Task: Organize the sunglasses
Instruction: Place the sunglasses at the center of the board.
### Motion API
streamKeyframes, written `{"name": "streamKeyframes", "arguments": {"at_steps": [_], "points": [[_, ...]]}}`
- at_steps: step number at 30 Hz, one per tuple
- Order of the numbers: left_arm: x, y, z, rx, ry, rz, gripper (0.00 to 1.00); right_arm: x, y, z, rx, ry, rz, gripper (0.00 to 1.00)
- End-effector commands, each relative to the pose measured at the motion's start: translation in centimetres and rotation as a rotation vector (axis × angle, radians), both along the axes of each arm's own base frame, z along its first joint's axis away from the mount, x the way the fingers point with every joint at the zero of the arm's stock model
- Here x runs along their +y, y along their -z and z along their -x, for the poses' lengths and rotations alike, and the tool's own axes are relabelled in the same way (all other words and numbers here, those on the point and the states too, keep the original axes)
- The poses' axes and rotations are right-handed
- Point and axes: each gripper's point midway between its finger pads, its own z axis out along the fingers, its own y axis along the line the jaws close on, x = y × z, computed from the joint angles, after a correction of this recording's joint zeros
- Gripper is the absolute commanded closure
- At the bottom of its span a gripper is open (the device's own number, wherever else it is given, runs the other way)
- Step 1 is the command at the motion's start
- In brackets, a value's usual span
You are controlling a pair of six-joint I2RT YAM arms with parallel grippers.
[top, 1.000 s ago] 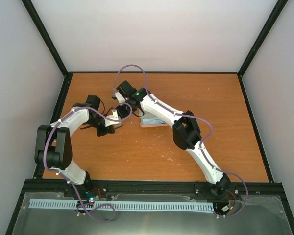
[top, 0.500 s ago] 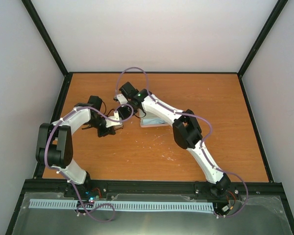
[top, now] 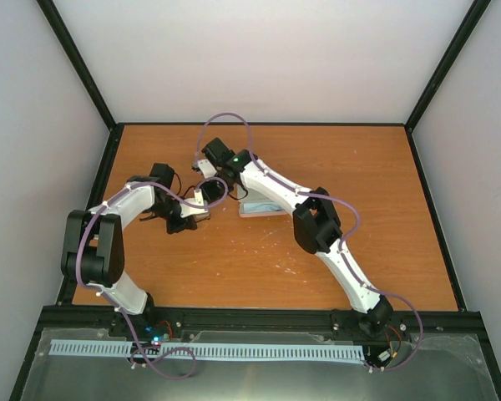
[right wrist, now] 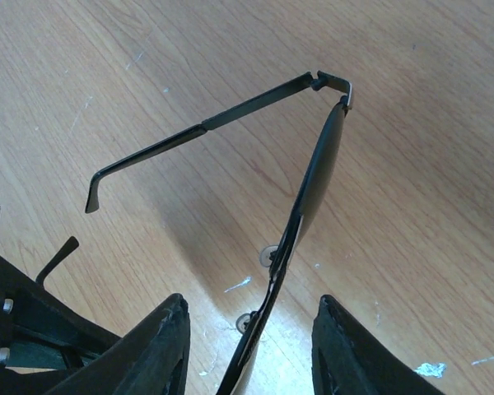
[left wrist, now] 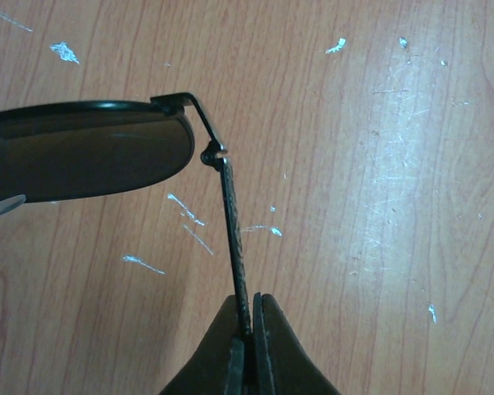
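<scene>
Arm bases: We see both arms bolted at the near edge. The left arm folds up and inward, and the right arm reaches diagonally across the table toward its left-centre.

Left gripper: The left gripper has its two black fingers pressed together on one slim temple of the sunglasses. The temple runs straight out from the pinch to the hinge at the lens corner.

Right gripper: The right gripper has its fingers spread wide, one on each side of the front frame. We see a gap between each pad and the frame, so it holds nothing.

Sunglasses: They sit left of centre over the table, between the two grippers, with both temples unfolded. One temple is in the left pinch. The other juts out free, its bent tip in the air. The lenses are dark, the rim is thin and black, and the clear nose pads show. A soft shadow lies on the wood under the lens. We cannot tell whether any part touches the table.

Table: The wood is orange-brown and flecked with small white scuffs around the glasses.

Cloth: A pale blue-grey cloth lies flat just right of the grippers, partly hidden under the right arm.
</scene>
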Motion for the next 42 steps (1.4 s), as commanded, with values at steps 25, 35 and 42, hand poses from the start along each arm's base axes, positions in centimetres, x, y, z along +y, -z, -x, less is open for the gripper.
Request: {"name": "streamKeyframes", "arguments": {"at_steps": [25, 35, 42], "points": [[-4.8, 2.0, -3.4, -0.054, 0.046, 0.121, 0.94, -1.7, 3.7, 4.2, 0.0, 0.028, 0.041, 0.59], [-4.5, 1.7, -3.4, -0.081, 0.031, 0.106, 0.65, -2.6, 2.2, 3.8, -0.019, 0.042, 0.014, 0.57], [-4.6, 0.2, -3.6, -0.116, 0.017, 0.115, 0.47, -2.3, 2.5, 3.3, -0.016, 0.058, 0.044, 0.57]]}}
